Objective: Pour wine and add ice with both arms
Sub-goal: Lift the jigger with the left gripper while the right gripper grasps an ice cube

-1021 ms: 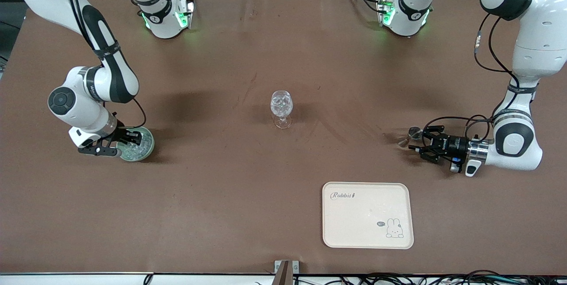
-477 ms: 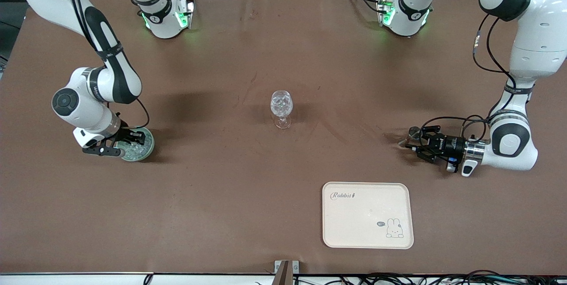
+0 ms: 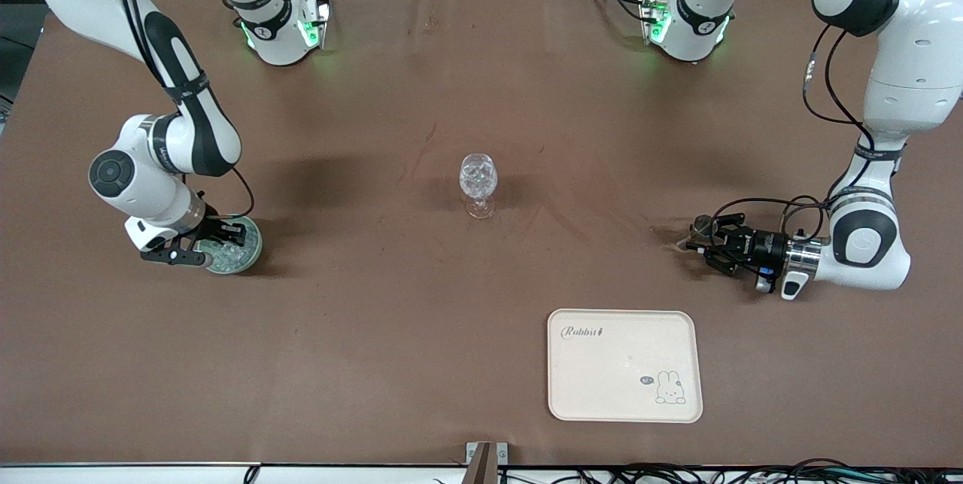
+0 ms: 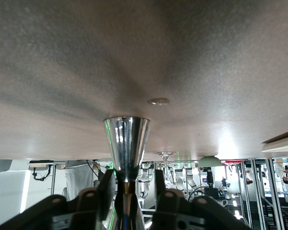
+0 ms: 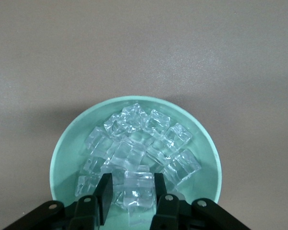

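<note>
A pale green bowl [image 3: 254, 249] holding several clear ice chunks [image 5: 144, 139] stands near the right arm's end of the table. My right gripper [image 3: 214, 245] is down in the bowl [image 5: 62, 153], open, with one ice cube [image 5: 139, 189] between its fingers [image 5: 104, 194]. A small silver cone-shaped measuring cup [image 3: 700, 226] is near the left arm's end. My left gripper [image 3: 698, 243] lies low along the table, open around the cup's narrow part [image 4: 127, 139], with gaps on both sides. A wine glass [image 3: 478, 183] stands mid-table.
A cream tray [image 3: 624, 394] with a rabbit print lies nearer the front camera than the measuring cup. Both arm bases stand at the table's back edge. The wine glass [image 4: 165, 165] and the bowl [image 4: 210, 162] show small in the left wrist view.
My left gripper has slid along the table toward the measuring cup and now straddles it. My right gripper has shifted slightly in the bowl.
</note>
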